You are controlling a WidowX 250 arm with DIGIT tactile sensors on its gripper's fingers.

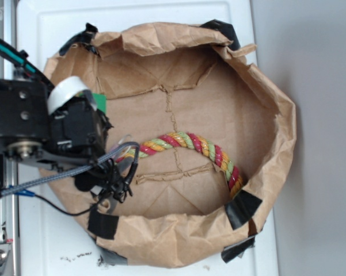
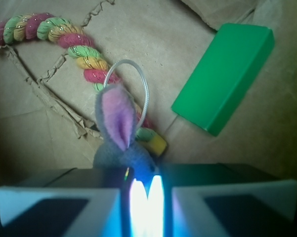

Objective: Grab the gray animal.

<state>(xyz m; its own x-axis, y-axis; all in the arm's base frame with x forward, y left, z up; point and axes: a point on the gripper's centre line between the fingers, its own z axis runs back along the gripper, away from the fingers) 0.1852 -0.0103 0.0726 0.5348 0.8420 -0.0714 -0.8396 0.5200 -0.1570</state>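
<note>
From the exterior view, the arm reaches in from the left over a shallow brown paper bag [image 1: 259,103], its rim rolled down and patched with black tape, standing on a white tray. A multicoloured rope [image 1: 201,148] curves across the bag's floor. The gripper [image 1: 112,172] is down at the bag's left side, buried under cables and the black wrist body, so neither its fingers nor the gray animal can be made out here. A sliver of green block [image 1: 102,103] peeks out beside the wrist.

The wrist view is far more telling. The gray animal [image 2: 122,140] sits directly ahead of the gripper [image 2: 147,197], its pink-lined ear standing up and its thin white loop [image 2: 138,79] arching above. It rests against the rope's end [image 2: 74,47], with the green block [image 2: 225,76] lying apart to the right. The two white finger blocks appear drawn close together with the toy's lower body at the gap, which looks like a closing pinch on the plush, though glare (a bright blue-white flare right at the gap) hides the contact itself.

My worry is that the hold catches only loose fur at the toy's edge, so it slips out on lifting. The rope end touching the toy could also be snagged and dragged along.

No brand, label or readable writing shows in either view.
</note>
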